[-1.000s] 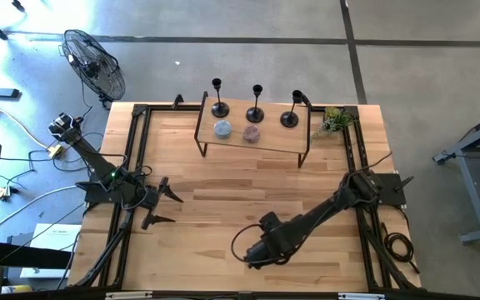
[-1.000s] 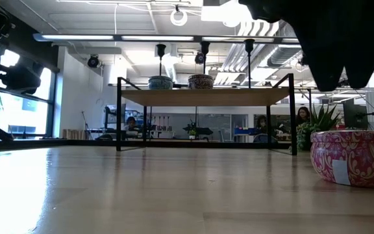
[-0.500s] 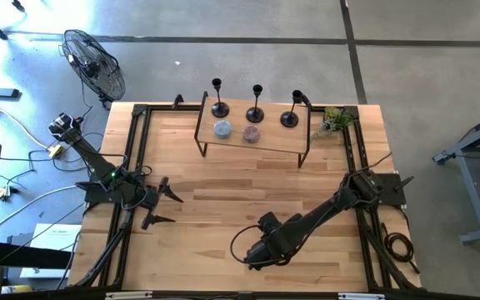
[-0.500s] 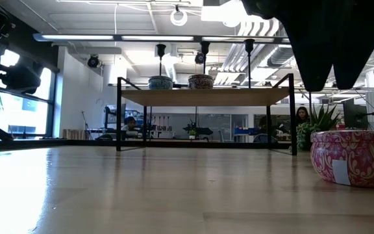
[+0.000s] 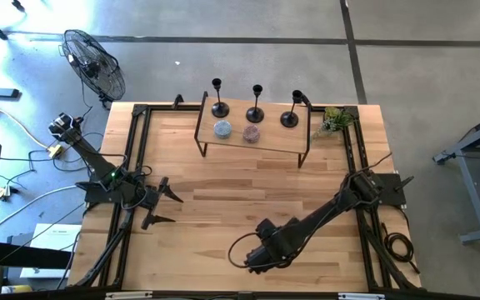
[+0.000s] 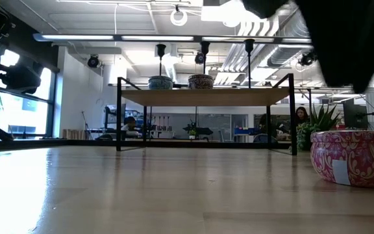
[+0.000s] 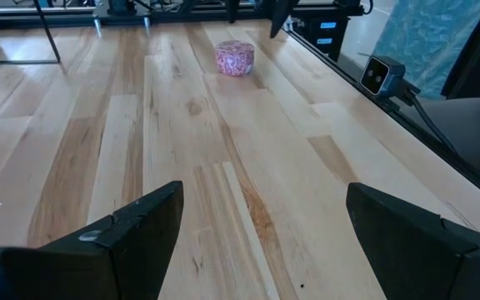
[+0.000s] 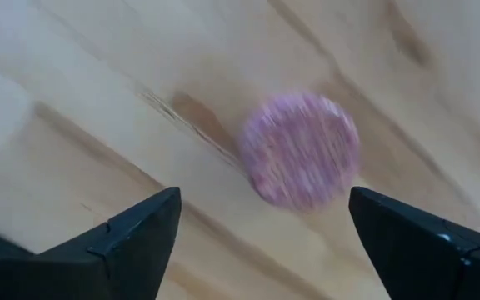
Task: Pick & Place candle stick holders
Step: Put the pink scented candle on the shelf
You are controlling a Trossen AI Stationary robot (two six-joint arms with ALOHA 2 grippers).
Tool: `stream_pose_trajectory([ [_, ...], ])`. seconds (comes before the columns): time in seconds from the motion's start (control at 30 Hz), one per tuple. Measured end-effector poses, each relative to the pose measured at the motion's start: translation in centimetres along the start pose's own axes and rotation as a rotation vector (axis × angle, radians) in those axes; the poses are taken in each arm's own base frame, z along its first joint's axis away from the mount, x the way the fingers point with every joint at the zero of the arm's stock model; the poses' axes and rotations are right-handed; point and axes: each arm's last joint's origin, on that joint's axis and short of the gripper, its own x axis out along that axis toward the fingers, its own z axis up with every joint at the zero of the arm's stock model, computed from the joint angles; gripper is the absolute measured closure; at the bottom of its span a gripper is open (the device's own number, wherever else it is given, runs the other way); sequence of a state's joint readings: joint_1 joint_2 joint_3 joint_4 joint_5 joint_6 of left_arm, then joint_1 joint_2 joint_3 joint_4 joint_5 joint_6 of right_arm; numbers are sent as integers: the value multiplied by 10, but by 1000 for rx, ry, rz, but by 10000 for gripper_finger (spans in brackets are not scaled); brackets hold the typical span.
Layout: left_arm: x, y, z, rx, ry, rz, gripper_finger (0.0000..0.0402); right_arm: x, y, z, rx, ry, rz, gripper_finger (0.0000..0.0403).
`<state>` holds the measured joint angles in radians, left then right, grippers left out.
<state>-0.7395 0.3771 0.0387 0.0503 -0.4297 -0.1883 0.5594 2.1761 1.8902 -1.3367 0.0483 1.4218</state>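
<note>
Three black candle stick holders (image 5: 219, 107) (image 5: 256, 112) (image 5: 290, 117) stand by their round bases on a raised wooden shelf (image 5: 273, 143) at the table's far side; the low view shows them (image 6: 204, 55) on its top. My right gripper (image 5: 255, 257) points down near the table's near edge, open, above a pink patterned tin (image 8: 301, 161) that rests on the table. The tin (image 6: 354, 158) lies clear below the fingers. My left gripper (image 5: 172, 207) waits open at the table's left, far from the holders.
Two small bowls (image 5: 222, 128) (image 5: 252, 132) sit on the shelf in front of the holders. A small green plant (image 5: 333, 121) stands at the far right corner. Black frame rails (image 5: 136, 150) run along the table's sides. People show in the room behind.
My right gripper has rolled and tipped a little above the pink tin, staying at about the same place; in the low view its dark shape has shifted to the right. The tin and the candle stick holders have not moved.
</note>
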Motion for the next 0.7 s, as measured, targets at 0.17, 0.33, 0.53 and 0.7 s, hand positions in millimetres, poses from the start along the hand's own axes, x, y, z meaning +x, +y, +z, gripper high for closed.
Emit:
stream_pose_trajectory([
  [0.17, 0, 0, 0, 0, 0, 0, 71, 13, -7, -3, 94, 44, -68, 60],
  [0.33, 0, 0, 0, 0, 0, 0, 71, 27, -8, -2, 74, 48, -67, 60],
  [0.53, 0, 0, 0, 0, 0, 0, 71, 31, -10, 1, 49, 45, -82, 61],
  [0.7, 0, 0, 0, 0, 0, 0, 71, 31, -11, 5, 30, 33, -82, 61],
])
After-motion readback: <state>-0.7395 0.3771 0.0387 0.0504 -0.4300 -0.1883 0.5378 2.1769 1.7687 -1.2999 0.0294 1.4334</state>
